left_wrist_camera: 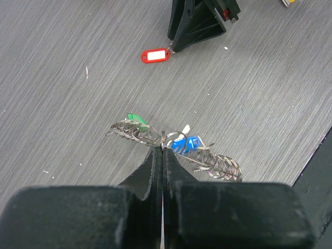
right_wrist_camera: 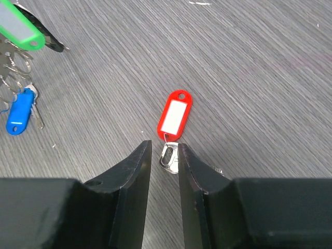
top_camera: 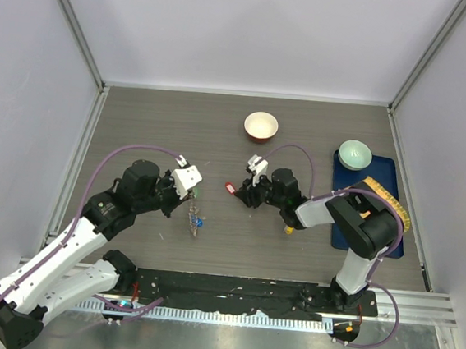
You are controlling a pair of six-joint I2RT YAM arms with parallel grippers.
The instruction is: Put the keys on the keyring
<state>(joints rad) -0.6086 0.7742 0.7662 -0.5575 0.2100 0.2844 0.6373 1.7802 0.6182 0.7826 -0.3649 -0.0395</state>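
Big stuff first: the grey counter [top_camera: 164,118] has both arms reaching into the middle of the top view. The left arm [top_camera: 87,226] climbs from the lower left toward centre with its wrist tipped down. The right arm [top_camera: 329,210] folds back leftward from the lower right, wrist low and close to the counter.

The keyring [left_wrist_camera: 220,165] sits just below centre in the top view. Up close it's a floppy string of little wire loops, with a green key [left_wrist_camera: 136,118] and a blue key [left_wrist_camera: 187,142] on it. The left fingers [left_wrist_camera: 155,166] are pressed together on one loop in the middle, and both ends trail off sideways. My guess is it's light but limp and jangly, so it'll swing and twist, and holding it near the loop being worked on makes sense.

The red key [right_wrist_camera: 175,114] lies flat at the centre of the right wrist view, well apart from the keyring. The right fingers [right_wrist_camera: 140,166] are slightly apart, straddling its small silver loop [right_wrist_camera: 168,155]. I see a sliver of gap, so I don't think they're clamped yet. The plastic head looks thin and slick, so I'd grab the metal loop, though it's tiny and could skate away.
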